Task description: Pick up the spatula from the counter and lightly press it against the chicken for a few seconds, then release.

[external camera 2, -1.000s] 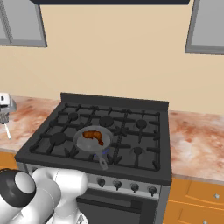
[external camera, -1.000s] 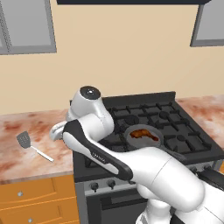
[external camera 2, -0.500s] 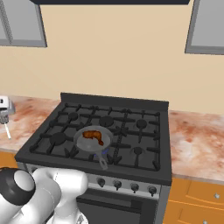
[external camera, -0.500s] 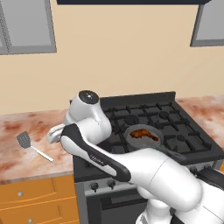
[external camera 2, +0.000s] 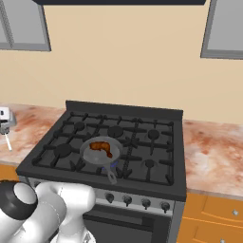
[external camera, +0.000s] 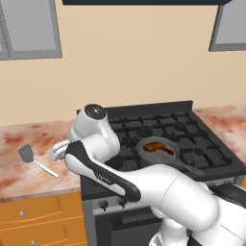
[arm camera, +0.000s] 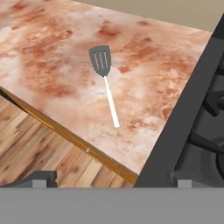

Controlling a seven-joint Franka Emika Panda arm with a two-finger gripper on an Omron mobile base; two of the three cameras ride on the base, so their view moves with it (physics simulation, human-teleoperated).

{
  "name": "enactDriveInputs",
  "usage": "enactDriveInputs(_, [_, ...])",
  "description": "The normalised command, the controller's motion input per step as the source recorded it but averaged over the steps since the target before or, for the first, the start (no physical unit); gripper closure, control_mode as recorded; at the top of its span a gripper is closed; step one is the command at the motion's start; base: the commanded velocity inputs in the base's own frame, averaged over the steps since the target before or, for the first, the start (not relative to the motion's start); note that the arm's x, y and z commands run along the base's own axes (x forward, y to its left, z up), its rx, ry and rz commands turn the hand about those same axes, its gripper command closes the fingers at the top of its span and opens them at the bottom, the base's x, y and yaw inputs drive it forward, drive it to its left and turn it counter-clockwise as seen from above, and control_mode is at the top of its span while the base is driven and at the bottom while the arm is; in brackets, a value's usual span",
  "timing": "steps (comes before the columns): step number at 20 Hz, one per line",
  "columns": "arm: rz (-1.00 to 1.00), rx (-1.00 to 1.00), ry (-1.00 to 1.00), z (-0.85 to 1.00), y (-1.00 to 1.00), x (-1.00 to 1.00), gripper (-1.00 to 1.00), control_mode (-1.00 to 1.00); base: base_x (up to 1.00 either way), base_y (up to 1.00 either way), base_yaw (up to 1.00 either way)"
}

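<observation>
Hand view: the gripper (arm camera: 113, 178) is wide open and empty; the spatula (arm camera: 107, 89) lies on the counter (arm camera: 52, 52) ahead of it, clear of the stove (arm camera: 192, 109).

Kitchen counter (arm camera: 52, 57), reddish mottled stone | spatula (arm camera: 105, 81) lying flat, handle toward front edge, beside stove (external camera 2: 152, 159) | stove: pan (external camera 2: 92, 157) resting on grates, seemingly front-centre burner

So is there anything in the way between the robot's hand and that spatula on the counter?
Nothing visible is. The hand hangs open above the counter, and the spatula lies flat by itself there, off to the side of the stove.
</observation>
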Motion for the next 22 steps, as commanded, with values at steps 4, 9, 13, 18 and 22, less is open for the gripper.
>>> enactDriveInputs(4, [0.00, 0.00, 0.00, -0.04, 0.02, 0.16, -1.00, -1.00, 0.00, 0.00, 0.00])
enactDriveInputs(9, [0.00, 0.00, 0.00, -0.10, 0.08, 0.18, -1.00, -1.00, 0.00, 0.00, 0.00])
enactDriveInputs(13, [0.00, 0.00, 0.00, -0.15, 0.18, 0.18, -1.00, -1.00, 0.00, 0.00, 0.00])
enactDriveInputs(18, [0.00, 0.00, 0.00, -0.13, 0.16, 0.10, -1.00, -1.00, 0.00, 0.00, 0.00])
enactDriveInputs(22, [0.00, 0.00, 0.01, -0.15, 0.16, 0.06, -1.00, -1.00, 0.00, 0.00, 0.00])
